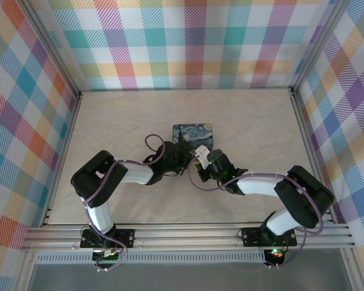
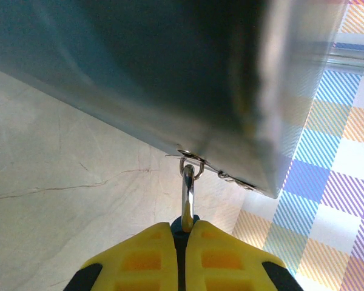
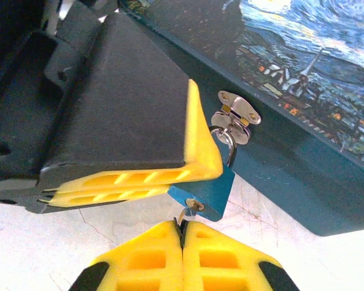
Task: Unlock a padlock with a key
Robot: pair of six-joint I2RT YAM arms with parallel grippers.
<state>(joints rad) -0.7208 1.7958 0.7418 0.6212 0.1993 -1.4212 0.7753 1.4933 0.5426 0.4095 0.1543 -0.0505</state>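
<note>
The small blue padlock (image 3: 207, 189) hangs by its silvery shackle (image 3: 229, 144) from the hasp (image 3: 238, 108) on the front of the starry-night box (image 3: 303, 66). My left gripper (image 2: 183, 225) is shut on the padlock's blue body (image 2: 183, 223), and its shackle (image 2: 187, 191) runs up through the box's ring. The left gripper's yellow fingers (image 3: 197, 160) clamp the lock from the left. My right gripper (image 3: 183, 225) is shut on the key (image 3: 187, 215), whose blade sits in the keyhole on the lock's underside. From above, both grippers meet at the box's near edge (image 1: 191, 159).
The box (image 1: 193, 134) lies mid-table on the pale marbled top (image 1: 109, 121). Plaid walls (image 1: 188, 42) close the back and both sides. Both arms reach in toward the middle, with bare tabletop to the left, right and behind the box.
</note>
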